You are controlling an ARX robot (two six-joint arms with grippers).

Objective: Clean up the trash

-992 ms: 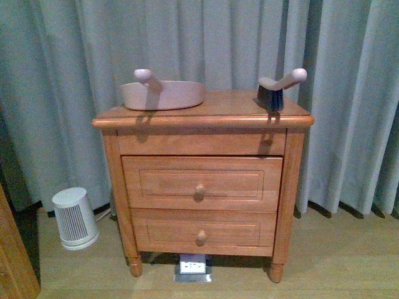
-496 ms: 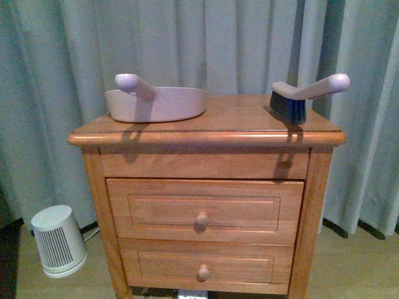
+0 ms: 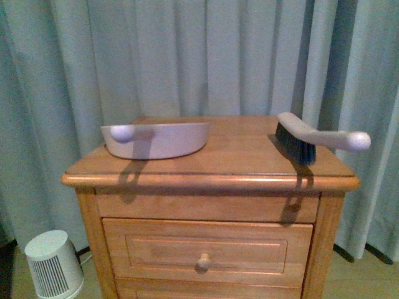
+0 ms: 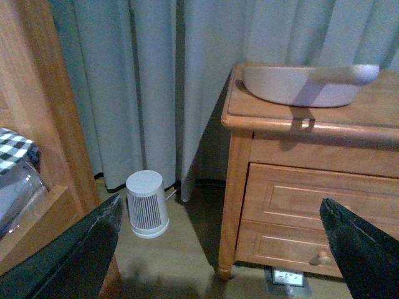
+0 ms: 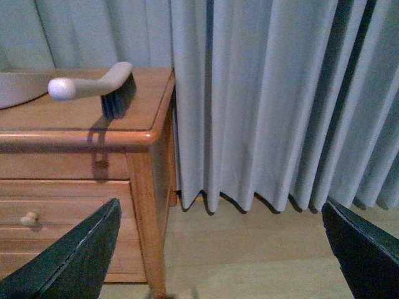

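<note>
Left gripper (image 4: 219, 205): jaws set wide apart and empty, held low off the left side of the wooden nightstand (image 3: 90, 249). A small white ribbed appliance (image 3: 53, 265) stands on the floor just beside the nightstand's left side, in front of the grey curtain (image 3: 206, 56). On the worktop (image 3: 237, 165), the pale dustpan (image 3: 156, 140) rests flat in the left half, its rounded handle end toward the front edge. The hand brush (image 3: 299, 140) rests bristles-down near the right edge, well apart from the dustpan, its pale handle angled toward the front right corner. The upper drawer (image 3: 249, 246) is shut, with one round knob (image 3: 203, 261) at its middle. Right gripper (image 5: 221, 205): jaws set wide apart and empty, positioned off the nightstand's right side. The trash: its location cannot be told from any view
</note>
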